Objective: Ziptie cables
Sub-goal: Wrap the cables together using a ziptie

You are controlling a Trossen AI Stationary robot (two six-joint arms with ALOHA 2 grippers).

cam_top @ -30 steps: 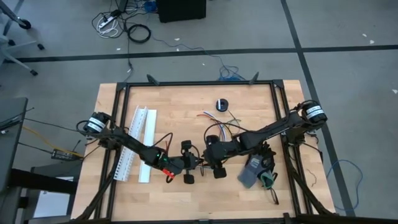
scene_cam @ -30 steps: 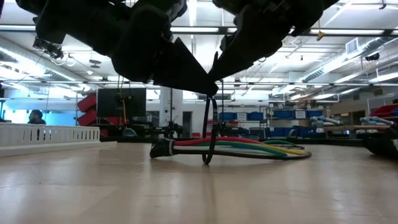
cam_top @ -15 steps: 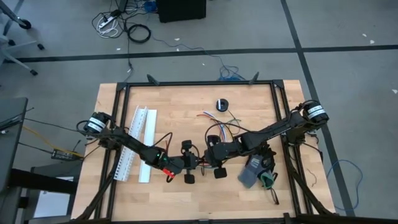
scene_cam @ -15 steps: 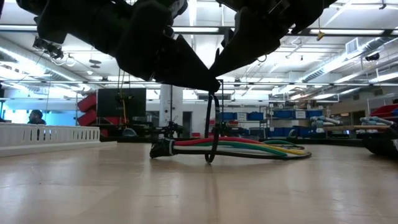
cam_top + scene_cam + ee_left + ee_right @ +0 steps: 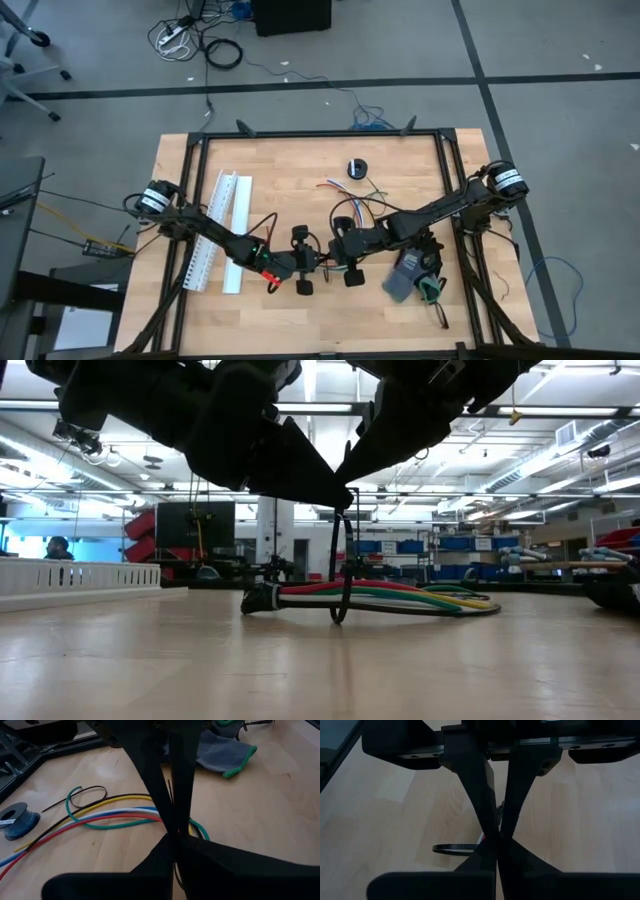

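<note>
1. The cables [image 5: 385,597] lie flat on the tabletop [image 5: 300,660] near its middle: thin red, green, white, blue and yellow wires running side by side, bunched into a dark end at the left.
2. A ziptie [image 5: 341,565], a thin black strip, loops around the bundle and rises straight up.
3. The left gripper [image 5: 345,502] and right gripper [image 5: 331,257] meet tip to tip above the cables, both with jaws pressed together pinching the ziptie.
</note>
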